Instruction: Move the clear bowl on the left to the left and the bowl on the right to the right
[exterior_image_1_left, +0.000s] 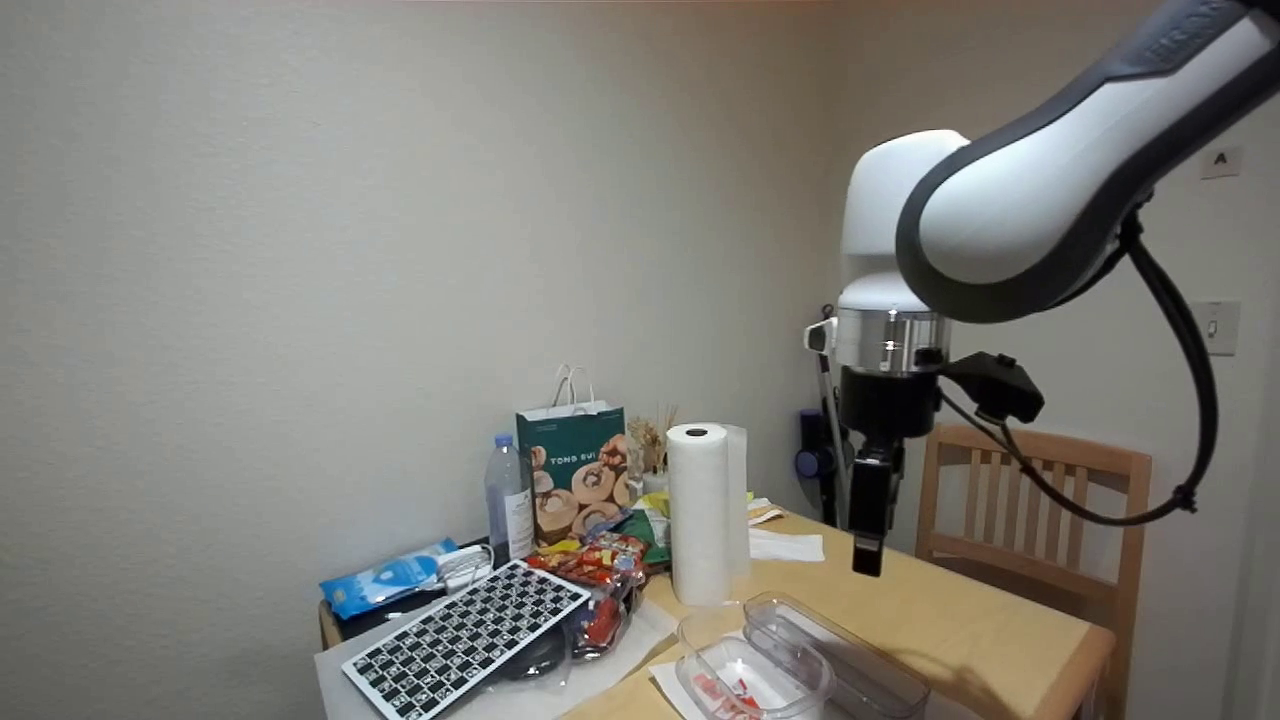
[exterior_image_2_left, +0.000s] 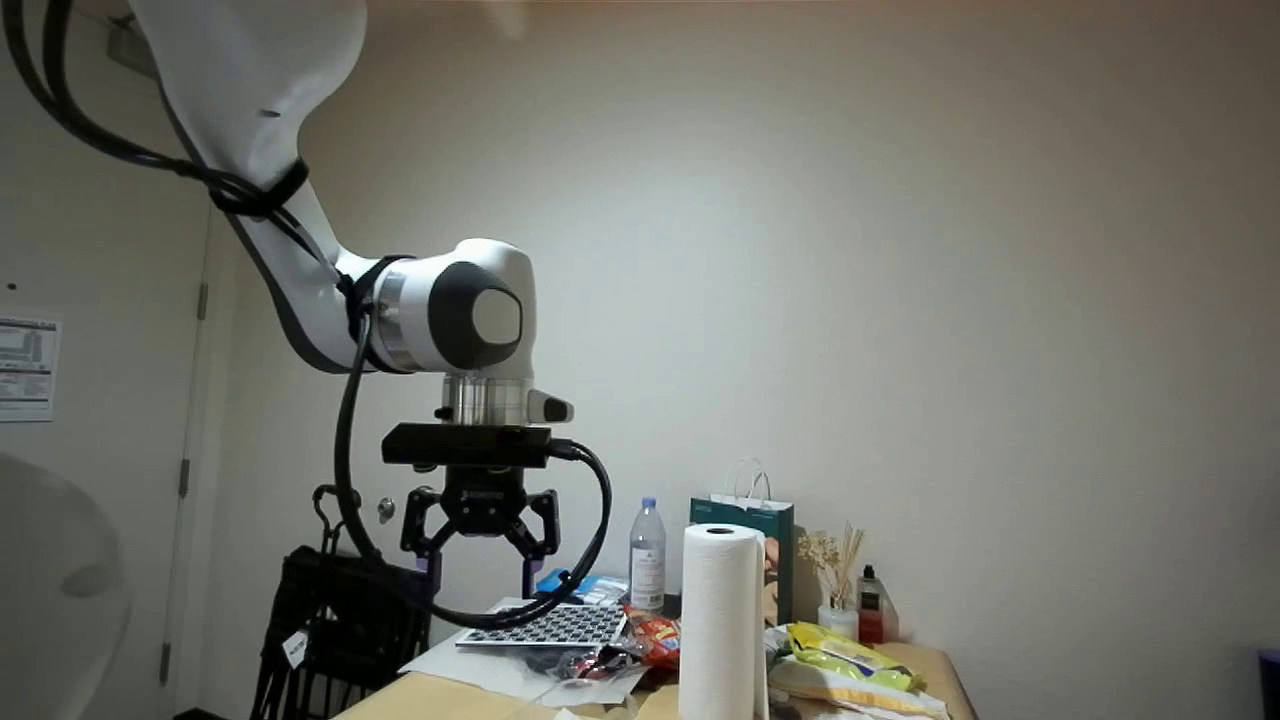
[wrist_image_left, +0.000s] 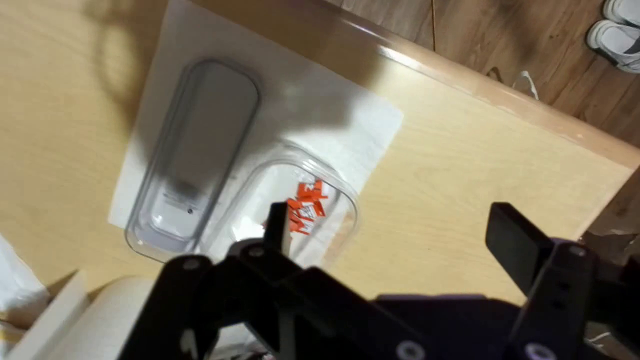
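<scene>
Evidently poised over the wooden table (wrist_image_left: 440, 190) with the jaws of the Robotiq gripper (exterior_image_2_left: 481, 580) spread wide on nothing, probably for clearance in a coming grasp, with the rounded clear bowl (wrist_image_left: 274, 185) of red-and-white packets (wrist_image_left: 306, 202) and the long clear tub (wrist_image_left: 200, 140) side by side on white paper (wrist_image_left: 367, 117), presumably awaiting parting.

In the wrist view, the gripper (wrist_image_left: 392, 235) is covering part of the clear bowl (wrist_image_left: 280, 182) and its red-and-white packets (wrist_image_left: 311, 191). In an exterior view, the bottom edge is cropping the long clear container (exterior_image_1_left: 860, 662). In an exterior view, the paper towel roll (exterior_image_2_left: 720, 625) is hiding part of the green paper bag (exterior_image_2_left: 785, 560), and the notice (exterior_image_2_left: 28, 370) is carrying print too small to read.
</scene>
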